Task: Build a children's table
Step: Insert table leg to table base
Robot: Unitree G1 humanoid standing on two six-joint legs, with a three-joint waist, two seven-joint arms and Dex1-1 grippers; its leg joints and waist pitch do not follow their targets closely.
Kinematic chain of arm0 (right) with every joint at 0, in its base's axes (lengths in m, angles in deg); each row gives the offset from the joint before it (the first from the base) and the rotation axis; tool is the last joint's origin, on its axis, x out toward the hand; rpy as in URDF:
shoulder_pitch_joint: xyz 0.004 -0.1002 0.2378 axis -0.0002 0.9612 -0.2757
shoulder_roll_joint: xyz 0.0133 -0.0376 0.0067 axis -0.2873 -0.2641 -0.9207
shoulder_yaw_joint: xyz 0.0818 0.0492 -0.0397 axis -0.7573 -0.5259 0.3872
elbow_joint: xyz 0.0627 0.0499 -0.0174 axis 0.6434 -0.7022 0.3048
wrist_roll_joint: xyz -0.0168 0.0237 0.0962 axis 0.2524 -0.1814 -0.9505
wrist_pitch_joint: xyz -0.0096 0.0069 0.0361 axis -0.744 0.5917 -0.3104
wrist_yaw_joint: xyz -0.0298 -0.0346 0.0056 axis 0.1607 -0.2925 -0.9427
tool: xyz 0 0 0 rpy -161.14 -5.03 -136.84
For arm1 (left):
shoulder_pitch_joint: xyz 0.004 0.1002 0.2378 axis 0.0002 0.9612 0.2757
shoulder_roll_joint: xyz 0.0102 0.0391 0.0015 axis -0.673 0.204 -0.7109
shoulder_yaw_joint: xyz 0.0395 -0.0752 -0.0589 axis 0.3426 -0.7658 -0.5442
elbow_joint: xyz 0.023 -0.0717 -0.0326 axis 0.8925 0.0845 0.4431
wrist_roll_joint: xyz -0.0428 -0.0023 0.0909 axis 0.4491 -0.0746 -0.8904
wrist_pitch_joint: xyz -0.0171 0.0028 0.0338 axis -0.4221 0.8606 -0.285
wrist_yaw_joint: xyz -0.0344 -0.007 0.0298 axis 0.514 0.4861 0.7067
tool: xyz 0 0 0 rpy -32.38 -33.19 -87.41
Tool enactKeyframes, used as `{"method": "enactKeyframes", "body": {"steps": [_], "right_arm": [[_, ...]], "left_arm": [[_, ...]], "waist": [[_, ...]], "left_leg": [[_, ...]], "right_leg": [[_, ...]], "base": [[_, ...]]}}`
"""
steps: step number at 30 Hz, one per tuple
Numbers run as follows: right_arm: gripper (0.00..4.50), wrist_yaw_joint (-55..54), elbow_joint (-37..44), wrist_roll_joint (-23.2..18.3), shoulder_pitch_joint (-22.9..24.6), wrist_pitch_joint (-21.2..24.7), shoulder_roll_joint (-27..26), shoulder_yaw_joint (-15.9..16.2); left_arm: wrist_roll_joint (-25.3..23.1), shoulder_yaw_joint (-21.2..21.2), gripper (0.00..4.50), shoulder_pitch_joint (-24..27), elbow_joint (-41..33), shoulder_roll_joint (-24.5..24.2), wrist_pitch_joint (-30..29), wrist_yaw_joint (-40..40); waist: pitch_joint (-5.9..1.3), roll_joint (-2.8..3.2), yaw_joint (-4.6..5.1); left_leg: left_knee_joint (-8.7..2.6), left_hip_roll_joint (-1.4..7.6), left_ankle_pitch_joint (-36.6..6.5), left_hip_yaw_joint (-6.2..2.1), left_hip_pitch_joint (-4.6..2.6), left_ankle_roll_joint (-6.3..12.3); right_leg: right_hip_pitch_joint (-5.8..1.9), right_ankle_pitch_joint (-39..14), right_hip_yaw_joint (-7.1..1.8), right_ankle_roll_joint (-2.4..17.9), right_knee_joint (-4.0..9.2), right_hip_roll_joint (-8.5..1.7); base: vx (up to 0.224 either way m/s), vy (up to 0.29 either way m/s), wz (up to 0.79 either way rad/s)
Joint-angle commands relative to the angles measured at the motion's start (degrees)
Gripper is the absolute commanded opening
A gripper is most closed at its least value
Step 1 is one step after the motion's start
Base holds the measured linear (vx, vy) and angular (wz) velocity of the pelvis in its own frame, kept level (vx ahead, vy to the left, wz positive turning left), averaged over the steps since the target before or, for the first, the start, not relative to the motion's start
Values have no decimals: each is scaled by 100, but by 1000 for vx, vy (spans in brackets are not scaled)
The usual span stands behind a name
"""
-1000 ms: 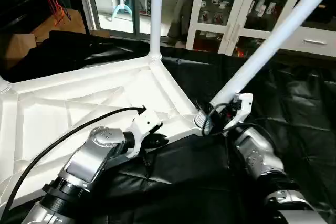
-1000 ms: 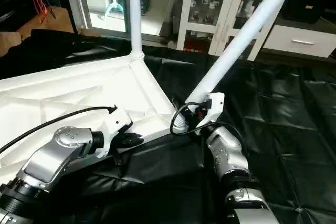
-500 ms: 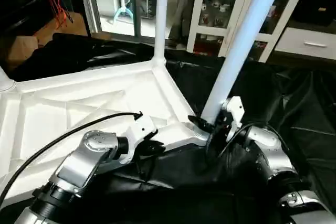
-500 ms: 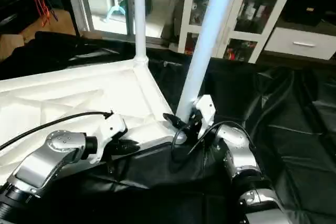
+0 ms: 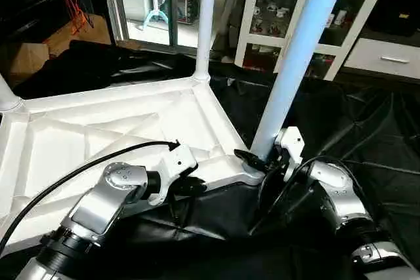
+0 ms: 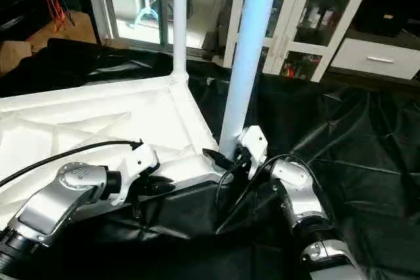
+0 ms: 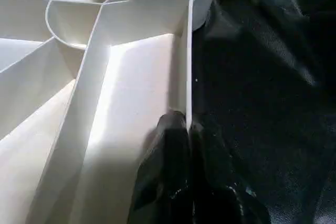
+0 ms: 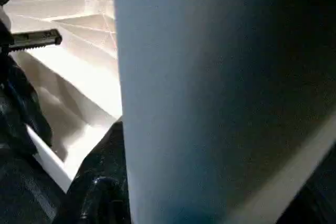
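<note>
You lose both upright legs past the top edge: the near leg (image 5: 298,57) and the far leg (image 5: 205,21). The tabletop (image 5: 85,129) runs off the left edge, and the left forearm covers part of its lower left ribs.

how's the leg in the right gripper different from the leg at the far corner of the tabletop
The near leg leans a little; the far leg stands straight in its socket. The near leg has the right gripper closed around its base at the near corner of the tabletop; the far leg has nothing holding it. The near leg looks thicker, being closer to the camera. Both are white tubes rising from corner sockets.
</note>
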State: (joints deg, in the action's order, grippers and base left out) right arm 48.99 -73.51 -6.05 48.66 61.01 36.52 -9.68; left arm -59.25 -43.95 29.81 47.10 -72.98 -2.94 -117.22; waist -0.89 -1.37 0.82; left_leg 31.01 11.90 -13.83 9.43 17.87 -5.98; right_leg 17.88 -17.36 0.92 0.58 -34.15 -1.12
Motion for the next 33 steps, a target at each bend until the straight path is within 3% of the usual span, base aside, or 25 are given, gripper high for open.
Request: {"method": "enactKeyframes", "body": {"steps": [1,3,5,7,11,13,14,15,17,19,21,24,25,28,29,30,33], "right_arm": [[194,-368,-1302,161,805,1041,-2,-104],[193,-742,-1318,-159,725,1155,-171,-465],[193,-940,-1320,-297,692,1192,-247,-620],[193,-1218,-1263,-633,655,1414,-409,-915],[193,-1146,-1118,-862,667,1753,-527,-1075],[193,-942,-1038,-1079,647,2282,-526,-1198],[193,-942,-1038,-1079,647,2282,-526,-1198],[193,-629,-941,-1229,642,2800,-442,-1228],[193,-305,-861,-1259,668,3118,-307,-1162],[193,202,-781,-1089,773,3344,-7,-896],[193,482,-782,-860,866,3245,191,-669],[193,531,-950,-446,944,2797,393,-409],[193,467,-1018,-197,990,2521,482,-269],[193,423,-1028,22,1057,2298,586,-126],[193,395,-1044,65,1069,2235,604,-103],[193,377,-1075,134,1088,2097,639,-50],[193,331,-1188,421,1134,1574,752,215]], "left_arm": [[205,-215,0,23,57,-58,-20,-78],[201,-279,0,5,72,46,-81,101],[219,-303,0,6,67,101,-135,157],[229,-320,0,24,47,221,-197,283],[229,-309,0,41,30,289,-183,337],[315,-349,0,57,3,311,-191,282],[315,-349,0,57,3,311,-191,282],[389,-382,0,74,-37,280,-190,171],[452,-406,0,94,-87,219,-194,53],[493,-405,0,127,-149,84,-202,-109],[501,-406,0,140,-171,26,-207,-162],[498,-416,0,139,-187,-11,-219,-183],[472,-424,0,138,-184,-32,-212,-184],[439,-439,0,141,-185,-54,-207,-151],[432,-441,0,149,-188,-63,-202,-142],[414,-440,0,161,-188,-81,-188,-134],[343,-423,0,196,-187,-136,-147,-133]], "waist": [[112,98,7],[120,103,23],[124,105,36],[145,121,42],[148,124,55],[145,134,49],[141,132,48],[145,128,41],[114,130,23],[89,119,-11],[74,120,-45],[87,123,-76],[75,108,-98],[108,113,-95],[104,71,-93],[100,98,-102],[115,90,-90]], "left_leg": [[-313,191,-515,-58,83,132],[-338,205,-601,-63,87,126],[-353,218,-670,-68,80,109],[-379,228,-915,-67,74,90],[-404,248,-1154,-74,92,96],[-388,237,-1019,-67,88,142],[-381,234,-970,-63,89,159],[-374,230,-907,-59,93,180],[-341,213,-629,-61,103,228],[-269,178,-123,-49,130,362],[-233,165,65,-39,124,441],[-238,161,46,-35,120,417],[-243,172,-9,-42,110,374],[-275,183,-259,-41,92,236],[-279,183,-275,-39,92,231],[-283,190,-266,-48,94,221],[-296,192,-379,-41,87,208]], "right_leg": [[-43,1688,-243,870,373,-494],[-30,1566,-249,946,375,-511],[-21,1372,-244,996,382,-518],[19,794,-246,1041,421,-532],[55,164,-268,1072,457,-556],[52,342,-276,1085,450,-551],[50,417,-276,1090,447,-549],[45,529,-278,1088,444,-552],[-4,939,-266,1069,414,-534],[-60,1908,-257,1025,354,-516],[-76,2456,-238,977,312,-512],[-74,2520,-229,903,310,-513],[-81,2393,-220,883,308,-523],[-52,1808,-215,886,351,-520],[-63,1680,-220,893,360,-512],[-62,1651,-223,912,347,-525],[-42,1383,-227,946,376,-532]], "base": [[0,0,0],[0,0,0],[0,0,0],[0,0,0],[0,0,0],[0,0,0],[0,0,0],[0,0,0],[0,0,0],[0,0,0],[0,0,0],[0,0,0],[0,0,0],[0,0,0],[0,0,0],[0,0,0],[0,0,0]]}}
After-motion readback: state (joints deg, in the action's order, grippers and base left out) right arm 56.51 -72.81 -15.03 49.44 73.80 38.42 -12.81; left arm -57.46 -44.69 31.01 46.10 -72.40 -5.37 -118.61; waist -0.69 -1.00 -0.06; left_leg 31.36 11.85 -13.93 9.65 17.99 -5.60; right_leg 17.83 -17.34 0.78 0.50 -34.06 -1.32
